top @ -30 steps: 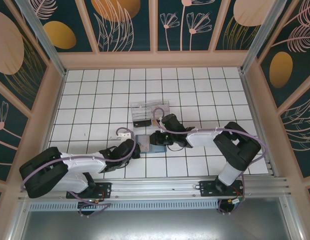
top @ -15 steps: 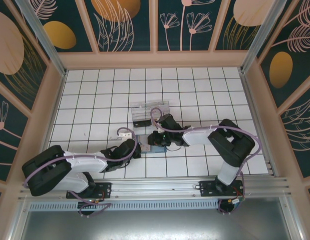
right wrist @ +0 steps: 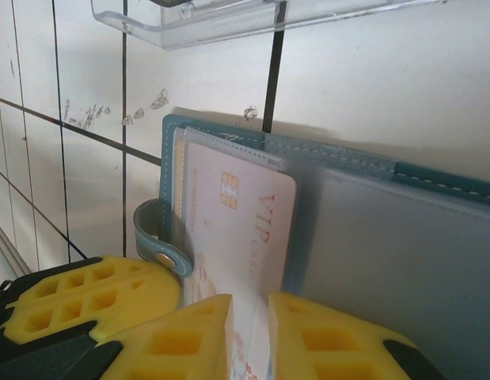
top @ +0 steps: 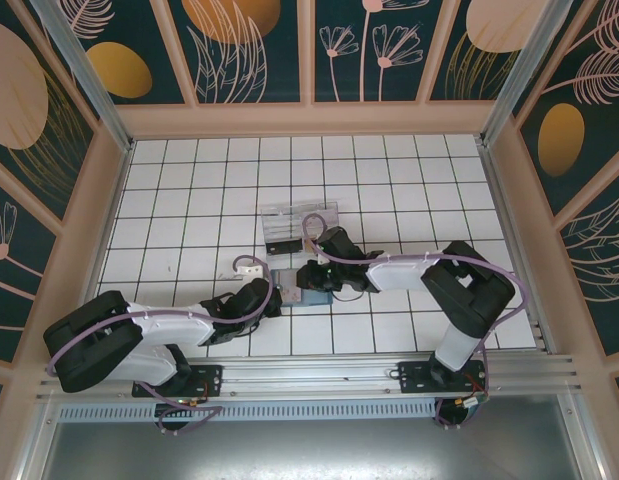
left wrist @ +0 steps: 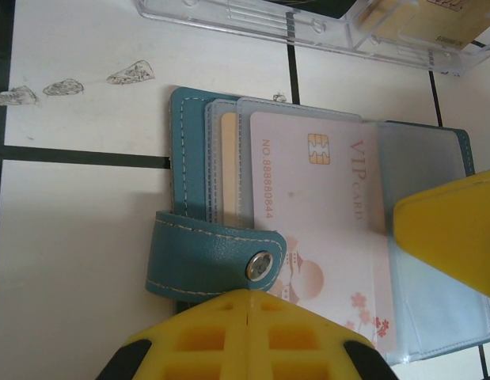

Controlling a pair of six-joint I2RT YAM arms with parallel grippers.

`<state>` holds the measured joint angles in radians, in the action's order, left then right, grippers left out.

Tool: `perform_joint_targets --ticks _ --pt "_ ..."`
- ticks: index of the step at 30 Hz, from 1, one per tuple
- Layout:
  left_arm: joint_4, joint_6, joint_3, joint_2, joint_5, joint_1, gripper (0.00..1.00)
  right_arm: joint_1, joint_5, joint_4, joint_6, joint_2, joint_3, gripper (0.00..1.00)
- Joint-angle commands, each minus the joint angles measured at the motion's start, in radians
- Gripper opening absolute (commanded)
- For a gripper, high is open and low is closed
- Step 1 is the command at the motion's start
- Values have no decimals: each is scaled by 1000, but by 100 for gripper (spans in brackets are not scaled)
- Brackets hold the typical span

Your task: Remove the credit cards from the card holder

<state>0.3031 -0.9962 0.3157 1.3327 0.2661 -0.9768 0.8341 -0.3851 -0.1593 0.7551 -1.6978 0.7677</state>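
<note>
The white tiled table top carries a clear plastic compartment box near its middle. Just in front of that box lies the small dark teal folding card holder, opened flat with its clear sleeves fanned. The left gripper, its yellow fingers pressed together, sits at the holder's near edge by the strap. The right gripper has its yellow fingers a narrow gap apart over the lower end of a pale pink VIP card with a gold chip, which lies among the sleeves; whether they pinch it cannot be told. The teal snap strap curls inward, its snap end over the card's left edge.
</note>
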Motion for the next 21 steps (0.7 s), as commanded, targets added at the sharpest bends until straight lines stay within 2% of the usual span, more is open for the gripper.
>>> perform_joint_targets --ticks 1,15,21 --pt "5 -5 -13 4 -16 6 0 -3 8 5 20 15 -22 21" --pt "11 -4 -10 1 -24 6 0 -7 -42 -49 31 -51 -1 19" --pt "1 -7 -11 -6 -22 6 0 -19 -57 -75 47 -56 -20 4"
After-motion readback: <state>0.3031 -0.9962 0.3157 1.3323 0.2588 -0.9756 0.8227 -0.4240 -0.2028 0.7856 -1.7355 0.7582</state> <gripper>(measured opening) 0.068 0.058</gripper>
